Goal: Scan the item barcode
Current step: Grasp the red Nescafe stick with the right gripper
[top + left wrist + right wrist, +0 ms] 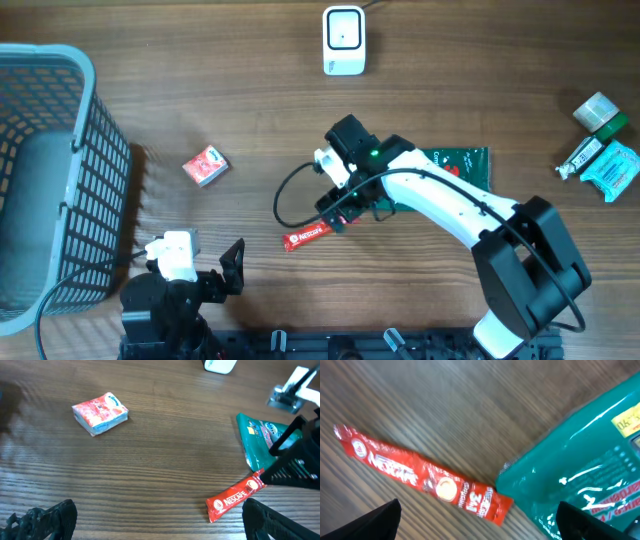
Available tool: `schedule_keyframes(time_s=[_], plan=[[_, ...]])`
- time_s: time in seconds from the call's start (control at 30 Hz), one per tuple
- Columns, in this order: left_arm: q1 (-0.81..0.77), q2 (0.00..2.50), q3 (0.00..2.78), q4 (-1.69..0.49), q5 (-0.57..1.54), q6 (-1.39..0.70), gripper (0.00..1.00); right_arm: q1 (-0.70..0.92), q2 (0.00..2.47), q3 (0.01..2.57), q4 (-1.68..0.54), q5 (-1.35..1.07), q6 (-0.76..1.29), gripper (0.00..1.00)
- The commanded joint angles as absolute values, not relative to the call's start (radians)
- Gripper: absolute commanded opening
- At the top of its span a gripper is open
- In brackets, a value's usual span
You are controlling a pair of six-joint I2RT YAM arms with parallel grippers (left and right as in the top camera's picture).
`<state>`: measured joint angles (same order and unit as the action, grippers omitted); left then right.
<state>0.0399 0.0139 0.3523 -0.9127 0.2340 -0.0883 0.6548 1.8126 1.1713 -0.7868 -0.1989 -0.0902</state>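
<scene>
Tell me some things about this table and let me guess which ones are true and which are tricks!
1. The red Nescafe stick lies on the table. True.
2. The right fingers are squeezing the stick. False: they stand open and it lies loose.
3. The tissue pack is inside the basket. False: it lies on the table outside it.
4. The white scanner stands apart from the stick. True.

The overhead camera looks straight down from high up, taking in most of the bench point(250, 90). The left wrist camera sits low, looking slantwise across it; the right wrist camera hangs close above. All three share the red sachet point(306, 236) and green pouch point(470, 160).
</scene>
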Motion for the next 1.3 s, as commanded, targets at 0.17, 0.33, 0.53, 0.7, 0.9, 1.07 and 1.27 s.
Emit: schedule_keyframes(time_s=[0.17, 0.33, 0.53, 0.7, 0.9, 1.07, 1.27], plan=[[0.044, 0.007, 0.350, -0.907, 0.242, -0.084, 1.00, 0.807, 1.819, 1.161, -0.806, -0.121, -0.184, 0.99], [0.044, 0.007, 0.350, -0.907, 0.242, -0.084, 1.00, 0.896, 1.820, 1.093, -0.649, 0.124, -0.194, 0.99], [0.044, 0.007, 0.350, -0.908, 0.242, -0.084, 1.00, 0.896, 1.827, 0.962, -0.474, 0.120, -0.215, 0.78], [0.044, 0.007, 0.350, -0.907, 0.242, -0.084, 1.00, 0.896, 1.827, 0.928, -0.475, 0.056, -0.222, 0.05], [0.044, 0.007, 0.350, -0.908, 0.242, -0.084, 1.00, 0.862, 1.791, 1.166, -0.815, -0.323, -0.028, 0.04], [0.044, 0.007, 0.350, -0.908, 0.242, -0.084, 1.00, 0.763, 1.789, 1.485, -1.205, -0.718, 0.172, 0.04], [0.044, 0.007, 0.350, -0.908, 0.242, -0.084, 1.00, 0.649, 1.787, 1.553, -1.482, -1.026, 0.707, 0.04]])
